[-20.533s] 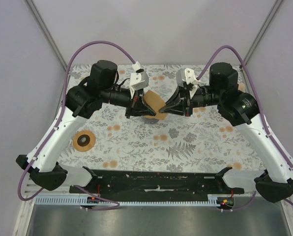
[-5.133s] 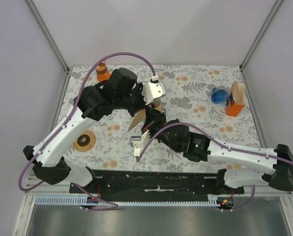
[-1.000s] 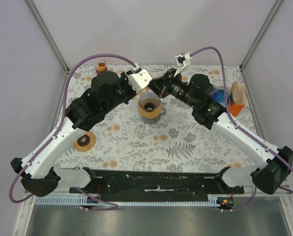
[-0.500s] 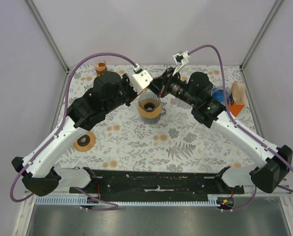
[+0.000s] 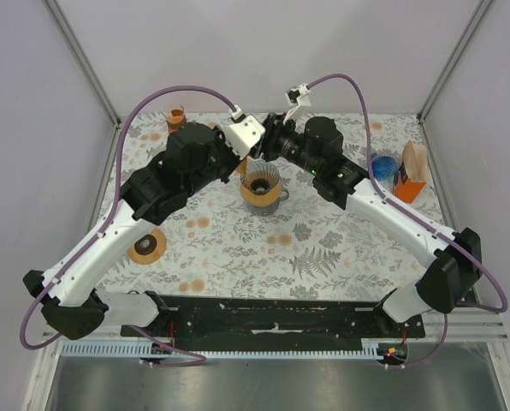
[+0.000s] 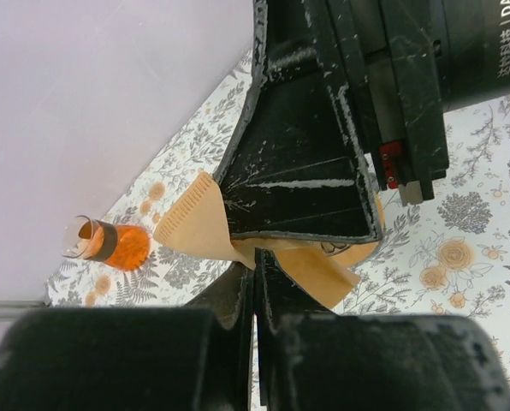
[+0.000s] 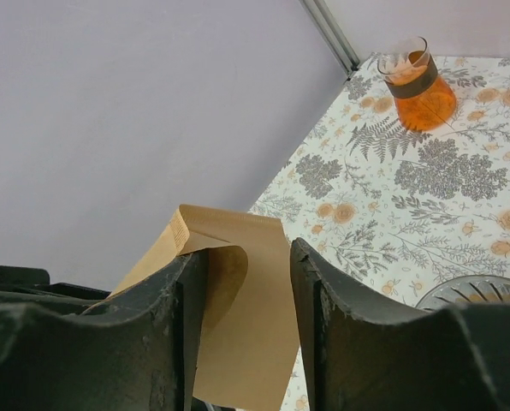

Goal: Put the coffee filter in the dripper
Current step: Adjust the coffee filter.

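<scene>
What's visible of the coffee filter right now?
The coffee filter is tan-brown paper, a flattened cone with a crimped seam along one edge. It hangs in the air near the dripper, not yet in it. The left tool is shut on its lower part. The right tool is open, a finger on either side of the paper; one corner curls against a finger. In the left wrist view the right tool hides its middle.

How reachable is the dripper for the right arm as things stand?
Probably yes: the dripper sits uncovered close by the right gripper with nothing between them, though the coffee filter, pinched by the left gripper, lies between its open fingers.
</scene>
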Robot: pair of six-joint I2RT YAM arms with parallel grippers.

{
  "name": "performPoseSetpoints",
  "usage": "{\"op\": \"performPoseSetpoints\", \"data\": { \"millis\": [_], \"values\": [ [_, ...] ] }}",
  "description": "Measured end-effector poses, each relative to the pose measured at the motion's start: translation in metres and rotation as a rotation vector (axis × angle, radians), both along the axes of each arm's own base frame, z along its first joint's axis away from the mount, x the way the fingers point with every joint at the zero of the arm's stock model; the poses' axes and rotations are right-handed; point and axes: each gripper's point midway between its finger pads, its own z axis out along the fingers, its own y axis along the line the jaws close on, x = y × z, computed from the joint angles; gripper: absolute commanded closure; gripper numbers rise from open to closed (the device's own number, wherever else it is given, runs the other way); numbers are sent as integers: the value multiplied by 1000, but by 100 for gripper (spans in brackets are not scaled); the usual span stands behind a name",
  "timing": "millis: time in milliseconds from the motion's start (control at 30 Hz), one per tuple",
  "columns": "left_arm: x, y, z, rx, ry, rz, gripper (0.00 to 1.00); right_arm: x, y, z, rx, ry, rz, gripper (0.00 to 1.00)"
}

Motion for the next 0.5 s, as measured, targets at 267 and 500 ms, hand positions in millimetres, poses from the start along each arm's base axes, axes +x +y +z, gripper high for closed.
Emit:
{"op": "performPoseSetpoints", "data": {
  "millis": [267, 500],
  "values": [
    [9, 7, -4, 24, -7, 65, 98, 10, 13, -9, 6, 38, -9, 79],
    [16, 17, 2, 27, -39, 135, 98, 12, 11, -11, 4, 34, -37, 82]
  ]
}}
